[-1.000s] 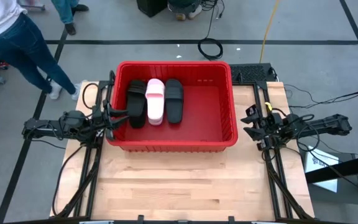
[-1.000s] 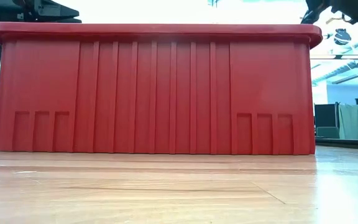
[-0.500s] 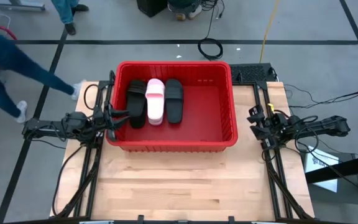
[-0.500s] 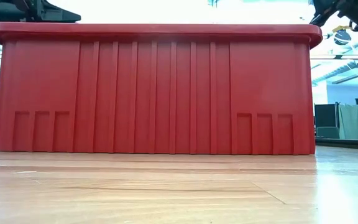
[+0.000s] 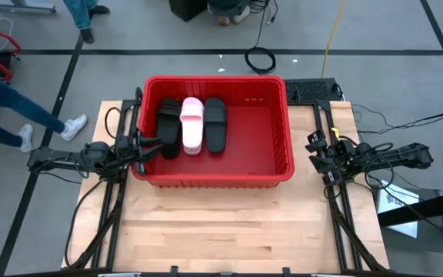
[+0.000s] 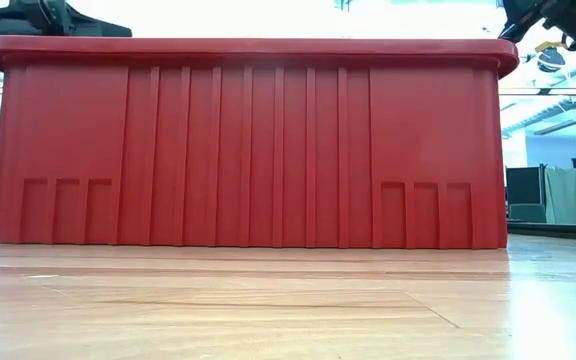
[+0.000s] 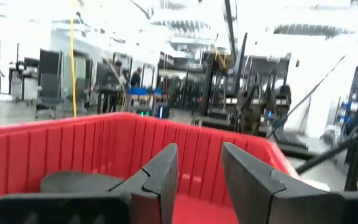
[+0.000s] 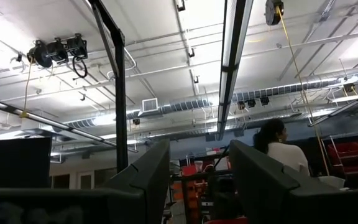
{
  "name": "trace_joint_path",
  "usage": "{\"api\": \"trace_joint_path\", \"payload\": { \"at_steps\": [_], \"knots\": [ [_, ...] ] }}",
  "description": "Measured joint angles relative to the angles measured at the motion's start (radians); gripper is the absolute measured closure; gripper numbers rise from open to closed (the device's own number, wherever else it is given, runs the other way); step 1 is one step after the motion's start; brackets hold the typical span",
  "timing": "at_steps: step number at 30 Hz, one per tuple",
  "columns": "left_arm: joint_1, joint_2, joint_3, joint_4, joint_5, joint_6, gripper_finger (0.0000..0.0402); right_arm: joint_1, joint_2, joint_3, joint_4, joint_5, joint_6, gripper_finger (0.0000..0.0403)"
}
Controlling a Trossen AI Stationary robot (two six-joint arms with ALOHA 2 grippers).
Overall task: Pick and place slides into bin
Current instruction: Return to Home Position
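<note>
Retreating slightly, the right gripper (image 5: pixel 312 151) is held just outside the right wall of the large red ribbed plastic bin (image 5: pixel 283 173), fingers apart and empty. The left gripper (image 5: pixel 148 146) is kept at the bin's left rim, likewise apart. Black and pale pink slides (image 5: pixel 192 125) are left inside, so the task is judged complete.

Left claw (image 5: pixel 151 146) and right claw (image 5: pixel 311 151) point inward, both with fingers apart.

Bright overhead light; glare behind bin (image 6: pixel 248 140) in low view; soft shadows.
</note>
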Motion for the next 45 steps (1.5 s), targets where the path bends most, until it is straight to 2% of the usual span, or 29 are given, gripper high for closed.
{"api": "trace_joint_path", "payload": {
  "at_steps": [5,8,11,19,23,37,45],
  "knots": [
    [-0.001,0.000,-0.082,0.204,0.039,0.013,0.0275,0.000,0.000,0.000,-0.003,0.000,-0.001,0.0248],
    [-0.015,-0.001,-0.086,0.227,0.094,0.039,0.0275,0.000,0.000,-0.001,-0.010,0.003,-0.002,0.0248],
    [-0.043,-0.001,-0.086,0.234,0.118,0.077,0.0275,0.000,0.000,-0.001,-0.023,0.030,-0.005,0.0248],
    [-0.093,-0.001,-0.086,0.224,0.090,0.141,0.0275,-0.001,0.001,-0.001,-0.065,0.029,-0.029,0.0248],
    [-0.101,-0.001,-0.086,0.223,0.048,0.133,0.0275,-0.001,0.001,-0.001,-0.077,0.027,-0.043,0.0248],
    [-0.101,-0.001,-0.086,0.223,0.050,0.124,0.0275,0.000,0.000,-0.002,-0.087,0.027,-0.061,0.0248],
    [-0.101,-0.001,-0.086,0.222,0.050,0.124,0.0275,0.000,0.001,-0.002,-0.261,0.023,-0.120,0.0248]
  ]
}}
